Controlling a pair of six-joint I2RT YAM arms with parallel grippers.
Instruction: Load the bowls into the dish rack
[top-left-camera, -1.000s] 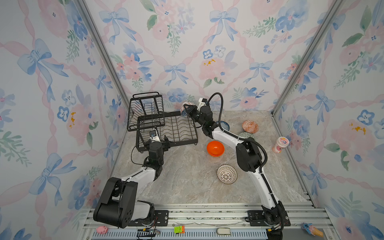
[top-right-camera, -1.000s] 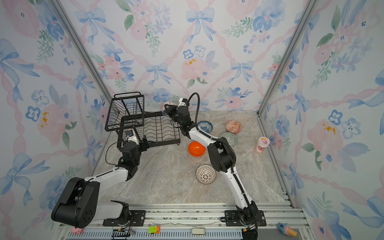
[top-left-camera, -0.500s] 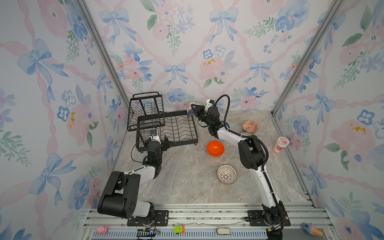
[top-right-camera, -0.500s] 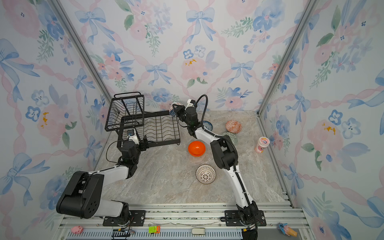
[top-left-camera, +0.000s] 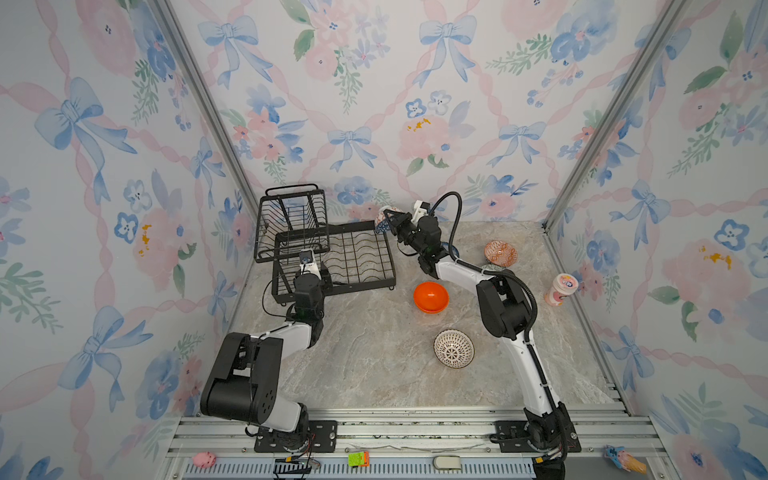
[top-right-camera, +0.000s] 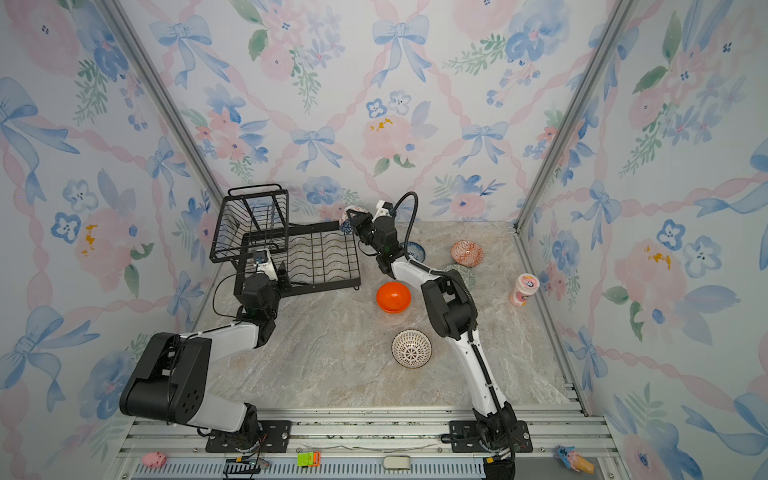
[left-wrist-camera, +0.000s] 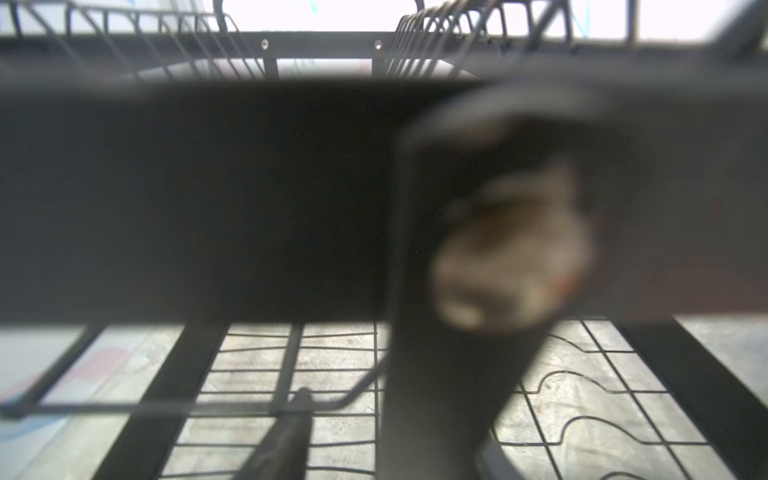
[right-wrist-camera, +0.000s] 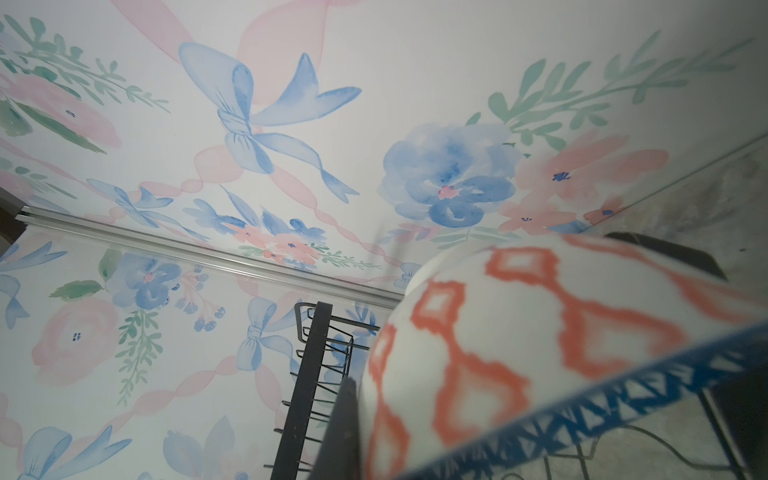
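Right gripper (top-left-camera: 390, 222) pinches a bowl (top-left-camera: 380, 218) by its rim, tilted, at the rack's (top-left-camera: 357, 257) upper right corner, upper centre in both top views, likely to tip it in. Left gripper (top-left-camera: 327, 280) meets the rack's near rail, perhaps bracing it; its jaws are half open, but whether they are moving is unclear.

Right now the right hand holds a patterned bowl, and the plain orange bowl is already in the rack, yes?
No. The right hand does hold a patterned bowl, but both top views show the plain orange bowl on the table beside the rack, not in it.
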